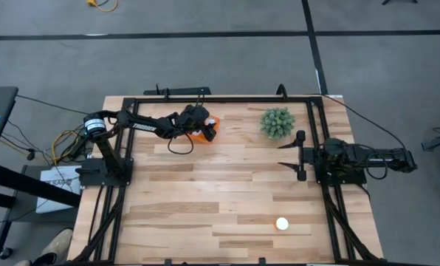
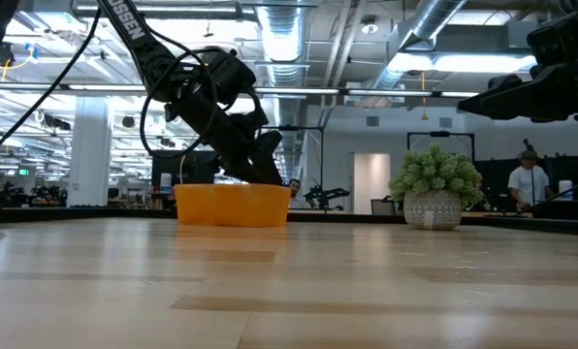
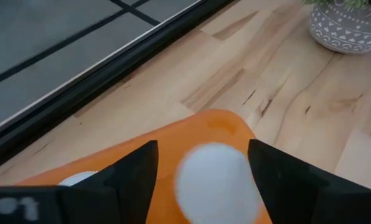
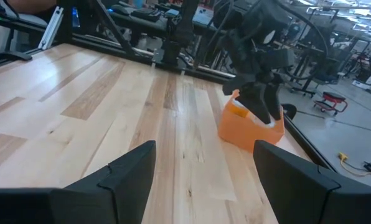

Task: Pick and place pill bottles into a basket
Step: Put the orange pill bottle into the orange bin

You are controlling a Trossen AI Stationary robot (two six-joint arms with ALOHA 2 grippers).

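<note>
The orange basket (image 1: 199,137) stands at the table's far middle; it also shows in the low view (image 2: 233,206). My left gripper (image 1: 209,131) points down into the basket, open. In the left wrist view its fingers (image 3: 136,177) stand on either side of a pill bottle's white cap (image 3: 216,183) over the basket's floor (image 3: 216,127). Orange shows between one finger and the cap. A second white cap (image 3: 79,179) shows beside it. One pill bottle (image 1: 282,223) stands alone near the table's front right. My right gripper (image 1: 299,156) waits open at the right edge.
A green spiky plant in a patterned white pot (image 1: 277,123) stands right of the basket, at the far right. A black frame (image 1: 227,98) runs along the table's edges. Bare wood lies between the basket and the lone bottle.
</note>
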